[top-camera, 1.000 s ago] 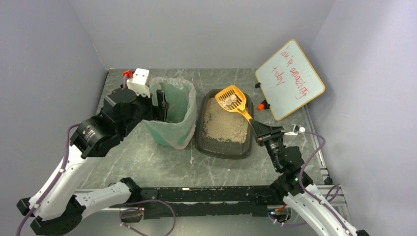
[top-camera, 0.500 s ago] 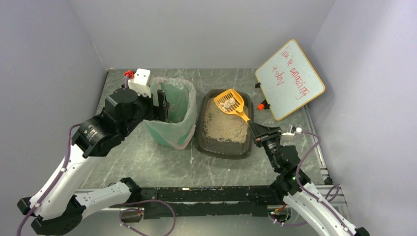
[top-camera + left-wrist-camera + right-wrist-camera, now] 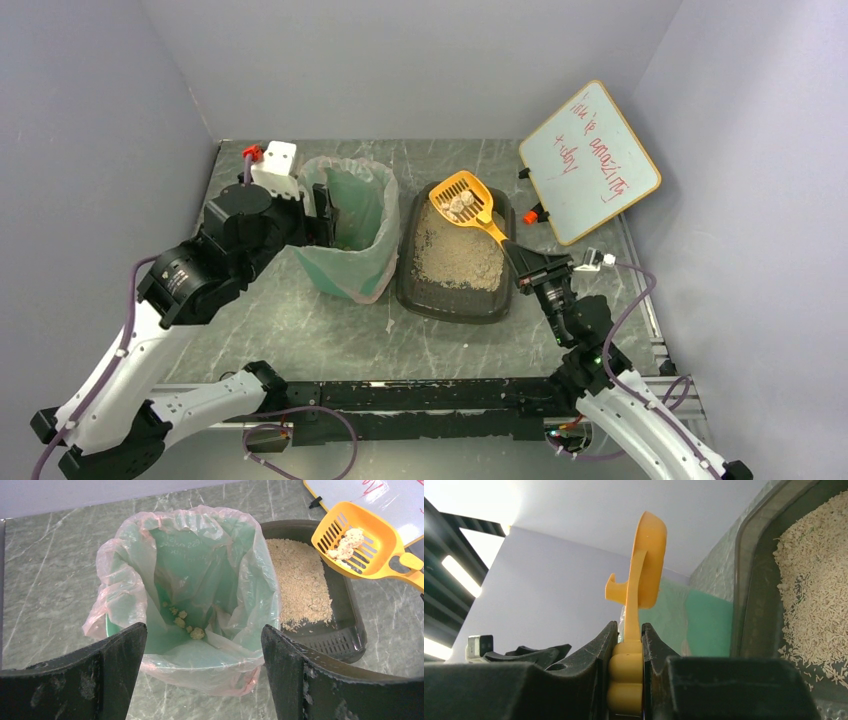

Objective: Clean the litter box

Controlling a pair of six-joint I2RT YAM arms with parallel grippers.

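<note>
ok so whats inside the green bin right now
A clear bag liner, with a few beige clumps at the bottom. Anything under the liner's near folds is hidden.

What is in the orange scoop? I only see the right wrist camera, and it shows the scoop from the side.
Observer: The scoop holds pale clumps.
Operator: Is there anything in the bin yet?
Observer: Yes, a few small lumps lie at the bottom of the bag-lined green bin.
Operator: What is the other pincer doing?
Observer: The left pincer is wide open, facing the bin.
</note>
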